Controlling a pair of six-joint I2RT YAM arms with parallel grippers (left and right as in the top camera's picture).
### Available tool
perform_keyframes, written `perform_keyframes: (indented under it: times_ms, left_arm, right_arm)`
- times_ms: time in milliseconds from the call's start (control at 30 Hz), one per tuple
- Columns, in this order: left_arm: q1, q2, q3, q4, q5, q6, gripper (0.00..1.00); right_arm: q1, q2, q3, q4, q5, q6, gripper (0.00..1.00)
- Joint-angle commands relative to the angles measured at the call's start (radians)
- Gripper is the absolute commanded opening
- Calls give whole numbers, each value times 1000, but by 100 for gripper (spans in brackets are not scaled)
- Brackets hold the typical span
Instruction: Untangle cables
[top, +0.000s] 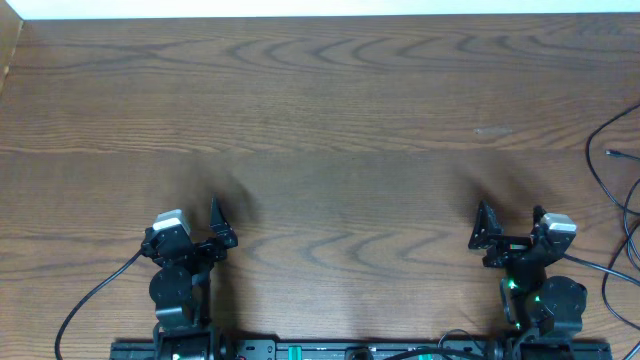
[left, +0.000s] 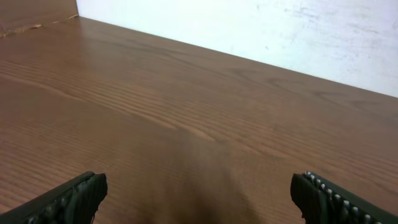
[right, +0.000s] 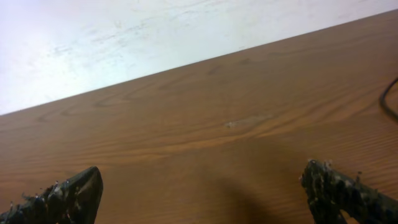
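The cables are thin black cords lying loose at the table's far right edge, one with a small plug end. A short loop of cable shows at the right margin of the right wrist view. My left gripper is near the front left, open, with only bare wood between its fingers. My right gripper is near the front right, open and empty, a little left of the cables and not touching them. No cable shows in the left wrist view.
The brown wooden table ends at a white wall along the far side. A thicker black arm cable curves off the left arm's gripper end. The black mounting rail runs along the front edge.
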Motion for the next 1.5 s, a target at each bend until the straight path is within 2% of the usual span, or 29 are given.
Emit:
perform_keyframes:
  times_ms: [0, 100, 267, 367, 1467]
  left_arm:
    - [4, 2, -11, -49, -22, 17, 99]
    - [4, 2, -11, -49, -22, 17, 99]
    - [4, 2, -11, -49, -22, 17, 100]
    - [4, 2, -11, -49, -22, 17, 99]
    - [4, 2, -11, -49, -22, 17, 99]
  right_arm:
    - [8, -5, -2, -6, 26, -41, 99]
    - [8, -5, -2, -6, 38, -77, 99]
    - [35, -5, -2, -6, 38, -309, 99]
    - [60, -5, -2, -6, 38, -371, 99]
    - [77, -5, -2, -6, 37, -373, 99]
